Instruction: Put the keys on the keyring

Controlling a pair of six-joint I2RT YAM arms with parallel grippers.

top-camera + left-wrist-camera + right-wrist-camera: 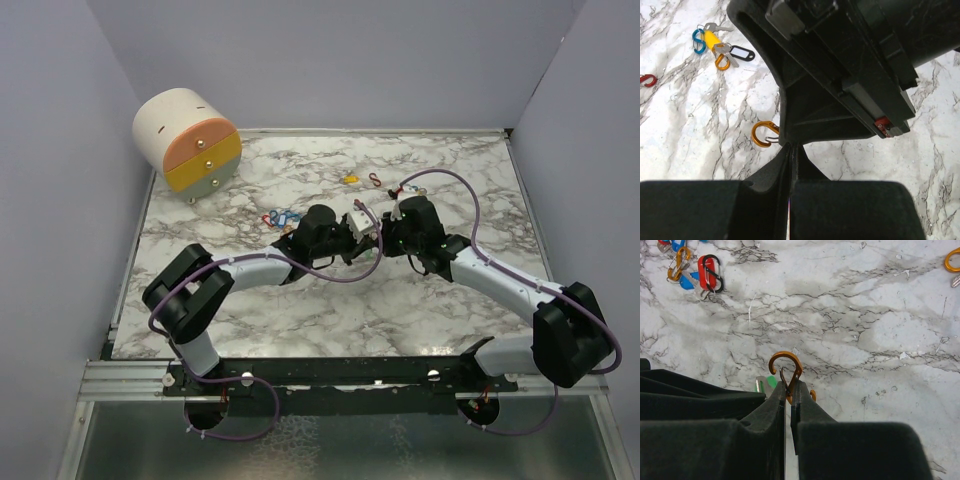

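From my console I see a white marble-patterned table (400, 320) with grey veining, and both wrist feeds look down on that same veined top. At its far left corner sits a cream, drum-shaped drawer unit (178, 115), its flat face turned toward the near right. That face carries three stacked drawers: an orange drawer (200, 147) on top, a yellow drawer (205, 169) in the middle and a paler bottom drawer (215, 186), each with a small round knob. Plain lavender-grey walls (350, 60) close in the table on the left, back and right. A metal rail (120, 378) runs along the near edge, with a frosted panel (350, 445) below it
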